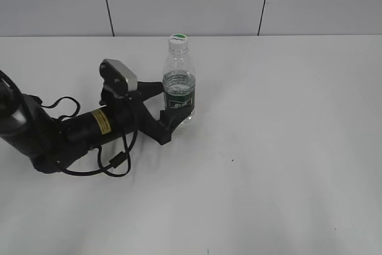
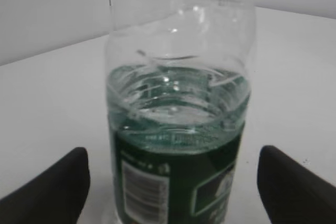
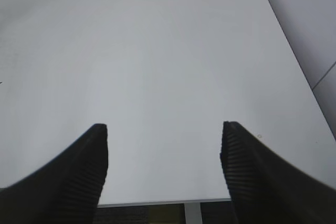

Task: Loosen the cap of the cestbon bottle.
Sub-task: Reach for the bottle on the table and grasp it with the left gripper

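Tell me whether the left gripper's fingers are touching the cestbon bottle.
Apart. The left wrist view shows bare table between each of the fingers and the cestbon bottle; the left gripper stands open around it.

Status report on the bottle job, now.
Left tool open, straddling cestbon bottle, no grip. Right tool open, empty. Cap on. Nothing in the way.

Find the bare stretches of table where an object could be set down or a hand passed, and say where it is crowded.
Bare: the table right of the cestbon bottle to its right edge, and the whole front strip. Crowded: the left, where the left arm and its cable lie, with the open left pincer around the bottle's base.
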You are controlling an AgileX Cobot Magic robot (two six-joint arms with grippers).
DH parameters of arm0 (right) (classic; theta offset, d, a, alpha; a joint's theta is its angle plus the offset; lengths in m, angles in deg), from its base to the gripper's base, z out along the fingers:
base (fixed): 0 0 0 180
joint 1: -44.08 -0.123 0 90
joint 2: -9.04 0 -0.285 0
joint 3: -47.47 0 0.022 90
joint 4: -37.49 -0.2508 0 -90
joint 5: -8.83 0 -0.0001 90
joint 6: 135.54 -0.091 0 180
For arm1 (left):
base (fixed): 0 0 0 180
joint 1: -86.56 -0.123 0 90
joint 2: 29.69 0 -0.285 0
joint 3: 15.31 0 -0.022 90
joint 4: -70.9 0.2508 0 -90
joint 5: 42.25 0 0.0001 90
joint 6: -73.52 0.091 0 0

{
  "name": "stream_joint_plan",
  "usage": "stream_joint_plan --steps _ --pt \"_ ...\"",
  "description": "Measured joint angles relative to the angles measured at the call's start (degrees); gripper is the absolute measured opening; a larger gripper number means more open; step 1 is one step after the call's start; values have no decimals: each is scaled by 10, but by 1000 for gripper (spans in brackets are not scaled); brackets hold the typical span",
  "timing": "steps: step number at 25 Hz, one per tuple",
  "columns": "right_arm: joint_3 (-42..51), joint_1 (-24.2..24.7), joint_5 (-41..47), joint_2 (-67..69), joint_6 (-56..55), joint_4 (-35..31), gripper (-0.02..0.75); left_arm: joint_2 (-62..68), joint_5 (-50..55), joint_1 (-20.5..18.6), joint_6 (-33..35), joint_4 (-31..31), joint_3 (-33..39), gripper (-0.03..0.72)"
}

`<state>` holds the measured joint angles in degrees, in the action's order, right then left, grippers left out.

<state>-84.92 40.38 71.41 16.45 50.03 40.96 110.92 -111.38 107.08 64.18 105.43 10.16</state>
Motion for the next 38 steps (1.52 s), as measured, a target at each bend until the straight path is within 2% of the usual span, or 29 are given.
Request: stream_joint_plan --steps 6,12,16,20,24,33,38 --pt "0 0 0 0 0 0 515 19 -1 22 -1 -20 -38 589" --pt "0 0 0 0 0 0 515 47 0 29 -35 -35 -83 587" --pt "0 0 0 0 0 0 515 49 0 29 -40 -38 -88 583" --pt "0 0 0 0 0 0 515 49 0 30 -41 -39 -89 528" --pt "0 0 0 0 0 0 515 51 -2 32 -42 -37 -89 400" --pt "0 0 0 0 0 0 515 52 -5 31 -42 -35 -88 400" --pt "0 0 0 0 0 1 515 21 4 12 -42 -23 -46 400"
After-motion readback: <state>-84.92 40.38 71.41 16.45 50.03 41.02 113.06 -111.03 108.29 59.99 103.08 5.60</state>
